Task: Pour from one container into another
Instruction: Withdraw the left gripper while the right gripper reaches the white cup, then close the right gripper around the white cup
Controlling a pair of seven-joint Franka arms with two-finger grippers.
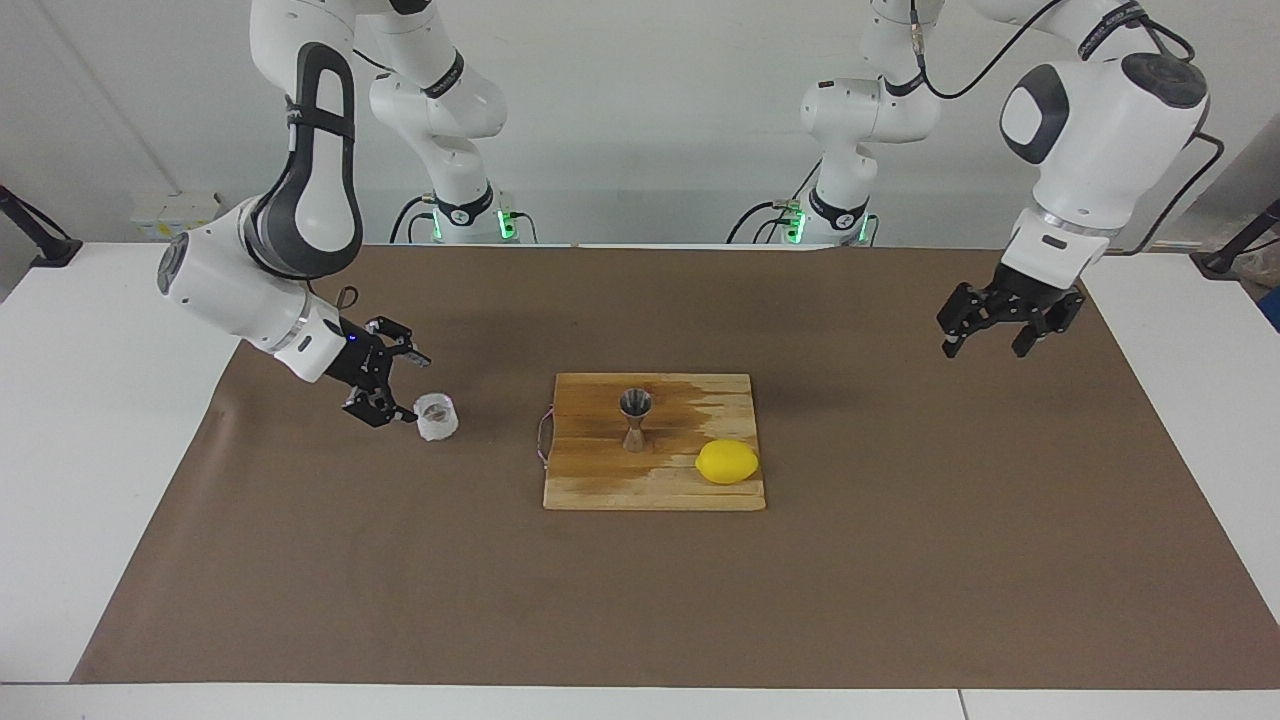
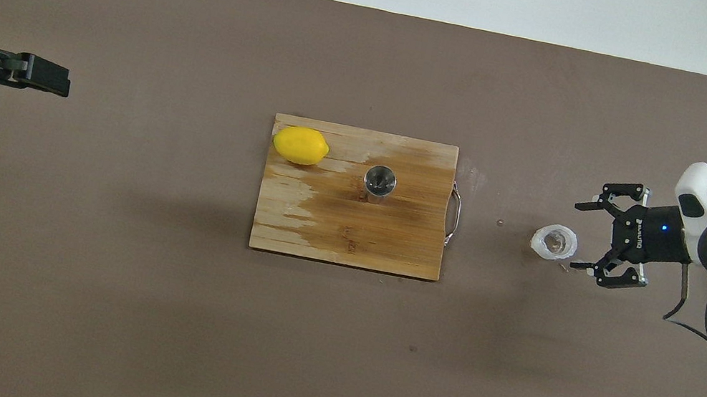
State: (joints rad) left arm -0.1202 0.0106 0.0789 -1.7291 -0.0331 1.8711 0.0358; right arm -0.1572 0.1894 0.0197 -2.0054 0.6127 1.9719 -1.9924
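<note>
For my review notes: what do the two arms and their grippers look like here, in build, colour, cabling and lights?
Both arms are glossy white, rounded Franka segments with dark grey panels and black joint bands. Green lights glow at both bases. Black cables run along the left arm and loop beside the right wrist. The right gripper is black, skeletal linkage fingers, with a small blue light on its body; the left gripper is the same black two-finger type.

The facing view looks from high across the table (image 1: 60,450) toward both robots; the overhead view looks steeply down from their end. Both share the brown mat (image 2: 90,290) and its edges.
</note>
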